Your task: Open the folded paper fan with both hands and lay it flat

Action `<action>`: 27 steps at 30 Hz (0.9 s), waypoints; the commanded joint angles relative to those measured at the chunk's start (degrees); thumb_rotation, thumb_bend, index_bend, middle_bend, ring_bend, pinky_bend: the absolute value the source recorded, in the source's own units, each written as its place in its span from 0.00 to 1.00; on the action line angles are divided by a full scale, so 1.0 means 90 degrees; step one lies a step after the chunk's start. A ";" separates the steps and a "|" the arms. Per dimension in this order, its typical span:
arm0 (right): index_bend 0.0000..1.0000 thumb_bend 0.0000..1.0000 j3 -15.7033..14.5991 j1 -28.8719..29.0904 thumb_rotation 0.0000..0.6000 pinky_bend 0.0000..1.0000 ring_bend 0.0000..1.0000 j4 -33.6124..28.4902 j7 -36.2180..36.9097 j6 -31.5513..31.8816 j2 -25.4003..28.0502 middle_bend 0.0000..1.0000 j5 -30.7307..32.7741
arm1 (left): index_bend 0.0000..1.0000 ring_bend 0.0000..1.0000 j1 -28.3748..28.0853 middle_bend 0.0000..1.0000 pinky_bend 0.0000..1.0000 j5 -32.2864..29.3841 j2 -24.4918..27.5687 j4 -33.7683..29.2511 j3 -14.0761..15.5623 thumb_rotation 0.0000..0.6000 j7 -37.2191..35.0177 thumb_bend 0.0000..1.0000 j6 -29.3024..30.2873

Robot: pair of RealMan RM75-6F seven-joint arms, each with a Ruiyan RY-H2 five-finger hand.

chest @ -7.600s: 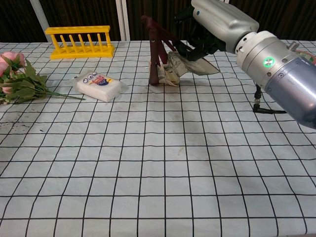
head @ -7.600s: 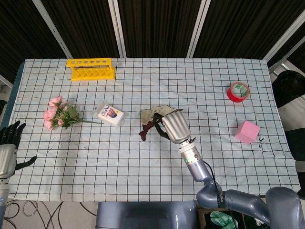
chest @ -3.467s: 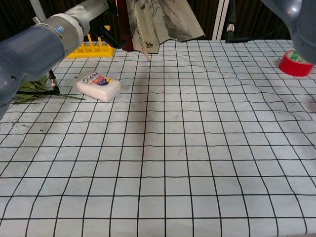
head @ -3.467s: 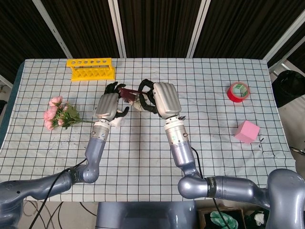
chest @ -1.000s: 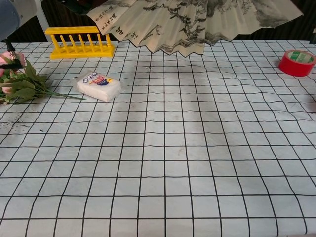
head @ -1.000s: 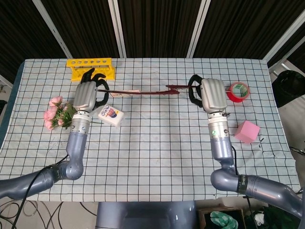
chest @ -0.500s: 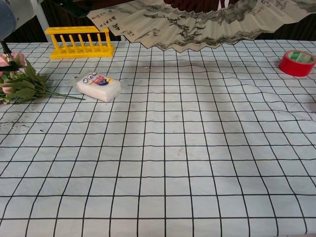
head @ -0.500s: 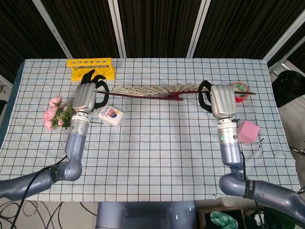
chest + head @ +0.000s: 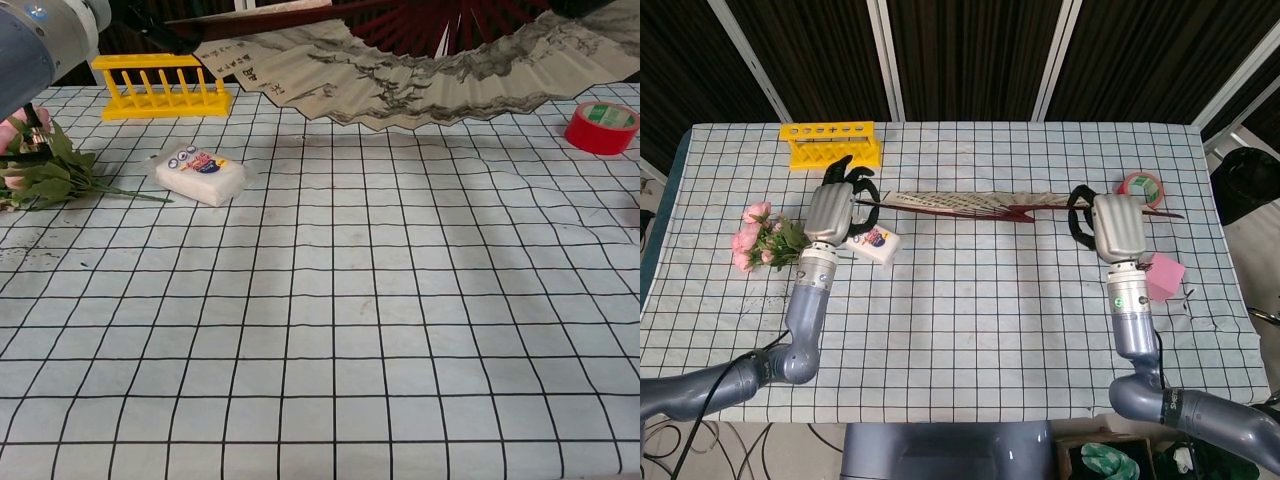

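fan [image 9: 960, 205]: 1 | hand [image 9: 832, 211]: 2 [image 9: 1118, 226] | yellow rack [image 9: 830, 145]: 1 | flower bunch [image 9: 765, 238]: 1 | packet [image 9: 873, 243]: 1 | red tape roll [image 9: 1140, 187]: 1 | pink block [image 9: 1164, 276]: 1

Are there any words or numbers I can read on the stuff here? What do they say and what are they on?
Paper fan: dark brush characters at its left end, too small to read.
White packet: a colourful print with round eyes on top, any lettering too blurred to read.
Red tape roll: a green and white label inside the ring, unreadable.
Yellow rack: no writing shows.
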 commanded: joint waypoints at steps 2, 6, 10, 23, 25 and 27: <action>0.90 0.61 -0.0081 -0.0094 1.00 0.96 1.00 -0.0004 0.0040 0.0025 -0.0022 0.98 -0.0094 | 0.65 0.00 0.0005 0.25 0.08 0.0022 -0.0051 -0.0002 0.0052 1.00 0.0019 0.45 0.0018; 0.90 0.61 -0.0207 -0.0243 1.00 0.96 1.00 -0.0048 0.0070 0.0061 -0.0021 0.98 -0.0204 | 0.65 0.00 0.0049 0.25 0.08 0.0050 -0.0112 -0.0049 0.0168 1.00 0.0060 0.45 0.0038; 0.90 0.61 -0.0334 -0.0383 1.00 0.96 1.00 -0.0109 0.0066 0.0106 -0.0009 0.98 -0.0291 | 0.65 0.00 0.0120 0.25 0.08 0.0047 -0.0166 -0.0126 0.0274 1.00 0.0083 0.45 0.0071; 0.40 0.35 -0.0930 -0.0848 1.00 0.95 0.98 -0.0499 -0.0329 0.0176 0.0211 0.95 -0.0787 | 0.65 0.00 0.0408 0.25 0.08 0.0189 -0.0172 -0.0556 0.0586 1.00 0.0133 0.45 0.0214; 0.26 0.29 -0.1001 -0.0898 1.00 0.95 0.97 -0.0608 -0.0458 0.0139 0.0269 0.95 -0.0794 | 0.65 0.00 0.0445 0.25 0.08 0.0194 -0.0165 -0.0616 0.0604 1.00 0.0136 0.45 0.0229; 0.15 0.24 -0.1055 -0.0933 1.00 0.95 0.97 -0.0699 -0.0587 0.0106 0.0313 0.94 -0.0786 | 0.65 0.00 0.0474 0.25 0.08 0.0190 -0.0165 -0.0663 0.0617 1.00 0.0136 0.45 0.0238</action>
